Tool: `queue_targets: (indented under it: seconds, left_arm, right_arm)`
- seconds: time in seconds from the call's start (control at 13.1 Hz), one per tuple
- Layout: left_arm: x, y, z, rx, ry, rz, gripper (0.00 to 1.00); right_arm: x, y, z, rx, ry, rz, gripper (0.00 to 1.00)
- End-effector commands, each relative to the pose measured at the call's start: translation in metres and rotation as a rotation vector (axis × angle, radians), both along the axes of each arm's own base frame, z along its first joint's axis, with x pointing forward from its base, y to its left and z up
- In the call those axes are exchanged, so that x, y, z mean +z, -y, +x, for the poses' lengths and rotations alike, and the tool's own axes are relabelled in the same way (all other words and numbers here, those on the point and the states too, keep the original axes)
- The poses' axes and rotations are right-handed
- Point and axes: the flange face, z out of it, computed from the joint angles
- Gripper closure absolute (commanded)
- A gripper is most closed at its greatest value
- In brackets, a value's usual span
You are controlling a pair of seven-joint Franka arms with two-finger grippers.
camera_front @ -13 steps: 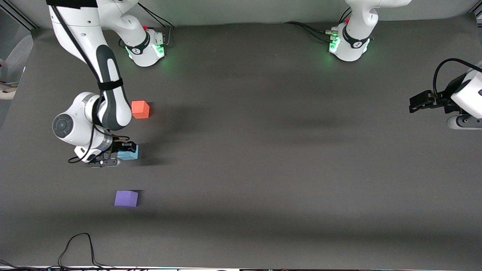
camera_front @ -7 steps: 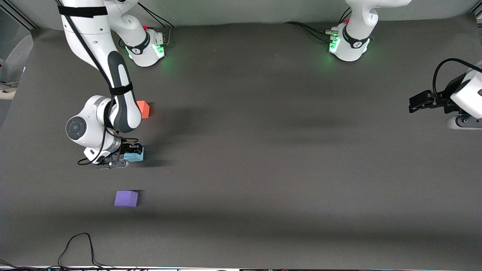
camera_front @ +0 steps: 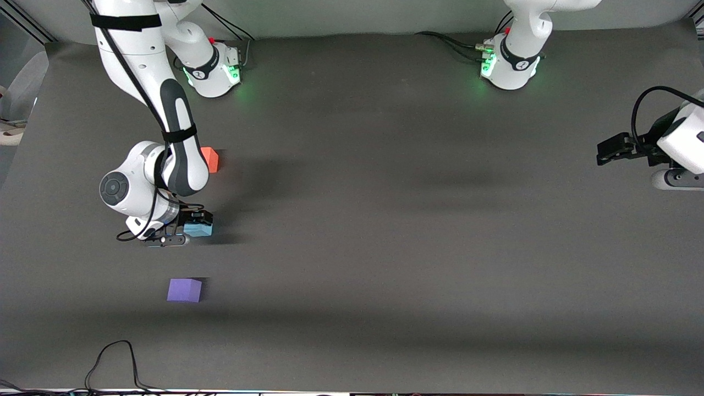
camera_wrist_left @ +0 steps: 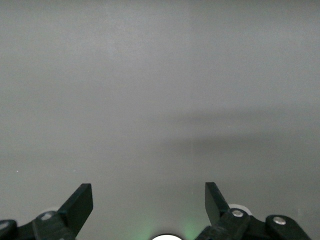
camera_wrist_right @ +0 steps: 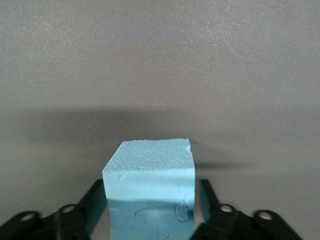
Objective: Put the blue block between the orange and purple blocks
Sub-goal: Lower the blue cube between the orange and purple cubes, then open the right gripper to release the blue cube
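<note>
Sky-blue foam, the blue block [camera_wrist_right: 149,192], loose between my right fingers [camera_wrist_right: 150,207], between orange block [camera_front: 210,159] and purple block [camera_front: 184,290]. Risk: foam clinging on release, skewing placement. Left fingers [camera_wrist_left: 149,202]: spread wide, empty, waiting.

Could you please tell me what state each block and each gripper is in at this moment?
Blue block: loose between the right gripper's fingers, between the other two blocks.
Orange block: resting on the table, partly hidden by the right arm.
Purple block: resting on the table, untouched.
Right gripper: opening around the blue block.
Left gripper: open, empty, waiting at the table's edge.

Grey table [camera_front: 385,220] with orange block [camera_front: 210,159], purple block [camera_front: 184,290]
</note>
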Motion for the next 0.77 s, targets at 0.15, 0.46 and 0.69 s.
queue_targets:
  seconds: [0.15,0.46,0.69]
  left_arm:
    - [0.001,0.002,-0.002,-0.001,0.007,-0.008,0.00]
    - [0.000,0.002,-0.002,-0.001,0.005,-0.008,0.00]
    - [0.000,0.001,-0.002,0.000,0.005,-0.008,0.00]
  right_arm:
    - [0.022,0.003,0.009,0.013,0.050,0.047,0.00]
    - [0.088,0.021,0.018,0.016,0.099,0.122,0.00]
    - [0.134,0.015,0.037,0.067,0.104,0.137,0.00]
